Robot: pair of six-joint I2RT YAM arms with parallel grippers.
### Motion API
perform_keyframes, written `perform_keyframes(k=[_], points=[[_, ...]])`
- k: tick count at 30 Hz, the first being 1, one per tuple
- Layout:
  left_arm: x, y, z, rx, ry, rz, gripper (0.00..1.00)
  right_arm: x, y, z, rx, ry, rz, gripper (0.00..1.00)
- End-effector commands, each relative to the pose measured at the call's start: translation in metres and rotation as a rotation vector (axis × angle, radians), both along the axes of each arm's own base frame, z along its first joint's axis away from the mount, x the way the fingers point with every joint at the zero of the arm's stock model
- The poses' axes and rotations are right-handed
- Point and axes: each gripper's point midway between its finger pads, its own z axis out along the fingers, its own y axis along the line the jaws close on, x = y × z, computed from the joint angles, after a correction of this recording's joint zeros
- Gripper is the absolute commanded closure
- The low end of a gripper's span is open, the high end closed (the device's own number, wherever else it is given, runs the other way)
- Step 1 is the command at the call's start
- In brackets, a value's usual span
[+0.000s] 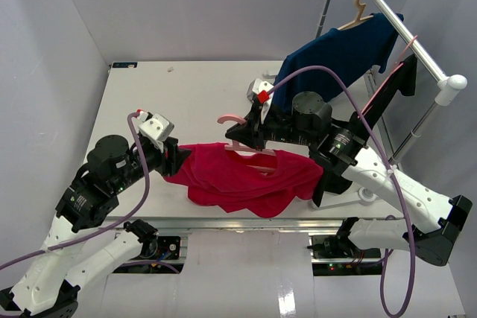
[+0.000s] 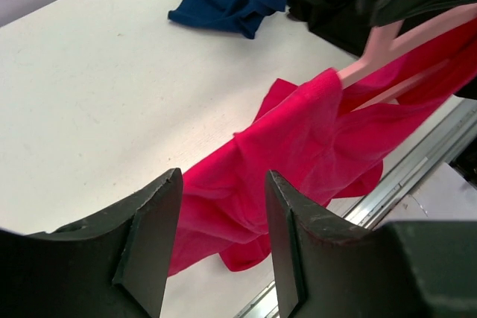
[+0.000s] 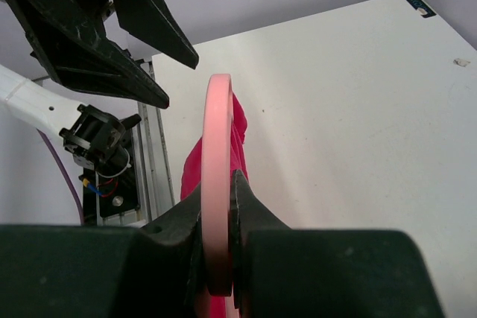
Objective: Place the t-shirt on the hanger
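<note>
While right gripper (image 3: pixel 218 200) clamps hanger (image 3: pixel 217 121) hook, left gripper (image 2: pixel 223 188) fingers apart, empty, near t-shirt (image 2: pixel 298 139).

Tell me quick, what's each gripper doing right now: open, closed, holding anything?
Left gripper: open, holding nothing.
Right gripper: closed on the pink hanger.

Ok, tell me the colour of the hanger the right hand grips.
Pale pink. The hanger shows best in the right wrist view, clamped in the right hand.
</note>
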Motion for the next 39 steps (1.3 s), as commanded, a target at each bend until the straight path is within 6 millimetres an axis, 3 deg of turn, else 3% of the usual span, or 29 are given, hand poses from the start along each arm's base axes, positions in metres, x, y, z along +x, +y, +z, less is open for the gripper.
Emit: perform_keyframes(k=[1,9,18,20,22,24,26,31,39], points=[[0.002,0.005,-0.016,-0.015,0.061,0.060,0.43,0.006,-0.016,0.044,0.104,-0.063,-0.091,0.92],[-0.007,-0.032,-0.033,-0.089,0.182,-0.091,0.44,0.008,-0.020,0.054,0.132,-0.053,-0.118,0.92],[0.007,-0.038,-0.049,-0.098,0.204,-0.055,0.47,0.007,-0.021,0.060,0.164,-0.050,-0.125,0.92],[0.011,-0.039,-0.053,-0.093,0.208,-0.044,0.53,0.007,-0.021,0.059,0.163,-0.046,-0.122,0.92],[0.014,-0.040,-0.053,-0.093,0.205,-0.042,0.71,0.007,-0.020,0.056,0.157,-0.042,-0.122,0.92],[0.015,-0.040,-0.052,-0.094,0.199,-0.041,0.91,0.008,-0.020,0.053,0.153,-0.042,-0.125,0.92],[0.017,-0.037,-0.048,-0.100,0.184,-0.025,1.00,0.008,-0.021,0.049,0.144,-0.044,-0.132,0.92],[0.015,-0.033,-0.033,-0.123,0.146,-0.013,1.00,0.011,-0.023,0.037,0.120,-0.047,-0.146,0.92],[0.015,-0.023,-0.003,-0.146,0.096,0.031,1.00,0.020,-0.025,-0.005,-0.021,-0.032,-0.177,0.92]])
